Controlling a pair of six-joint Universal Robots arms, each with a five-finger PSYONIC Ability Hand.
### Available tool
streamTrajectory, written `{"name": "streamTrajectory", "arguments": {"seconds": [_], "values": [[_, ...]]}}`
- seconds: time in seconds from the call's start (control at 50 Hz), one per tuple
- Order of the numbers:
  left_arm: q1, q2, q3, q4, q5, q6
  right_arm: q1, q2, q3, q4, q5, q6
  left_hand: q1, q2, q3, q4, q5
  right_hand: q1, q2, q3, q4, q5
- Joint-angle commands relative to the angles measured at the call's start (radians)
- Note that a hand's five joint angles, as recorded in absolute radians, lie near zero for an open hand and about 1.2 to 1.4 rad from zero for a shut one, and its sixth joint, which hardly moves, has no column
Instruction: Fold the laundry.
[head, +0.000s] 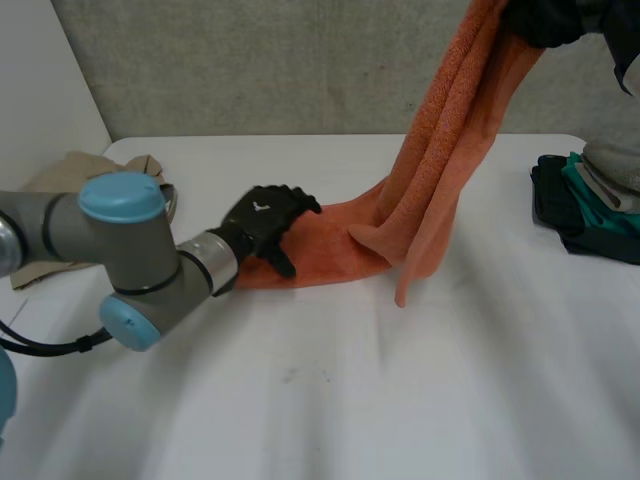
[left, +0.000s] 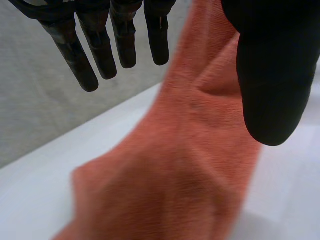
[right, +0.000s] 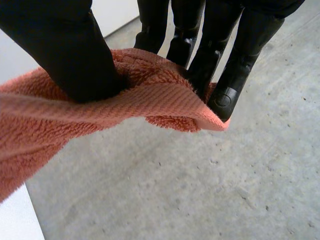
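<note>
Left arm (head: 120, 255) up front, its left hand (head: 262, 225) open, fingers straight, moving just above the table end of the orange towel (head: 335, 245), mid-table. Up at one o'clock the right hand (head: 548, 20) pinches the towel's hemmed edge, thumb against fingers (right: 235, 65), the rest hanging down. Wide bare table (head: 330, 400) at six o'clock; beige cloth (head: 60, 180) at nine, dark clothes pile (head: 585, 215) at three.

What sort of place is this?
Likely a lab test bench: bare white table, rough grey wall behind, staged laundry (orange towel, dark-and-teal clothes pile).
</note>
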Motion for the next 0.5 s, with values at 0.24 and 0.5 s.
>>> {"name": "streamTrajectory", "arguments": {"seconds": [0.24, 0.5], "values": [[-0.139, -0.171, 0.156, 0.083, -0.059, -0.033, 0.027, -0.132, -0.02, 0.102, 0.001, 0.135, 0.033, 0.049, 0.043, 0.052, 0.066, 0.346, 0.216, 0.208, 0.202, 0.25], [-0.177, -0.165, 0.129, 0.14, -0.216, -0.079, 0.02, -0.155, -0.002, 0.143, 0.006, 0.159, 1.022, 1.038, 1.032, 1.041, 1.055, 0.346, 0.216, 0.208, 0.202, 0.25]]}}
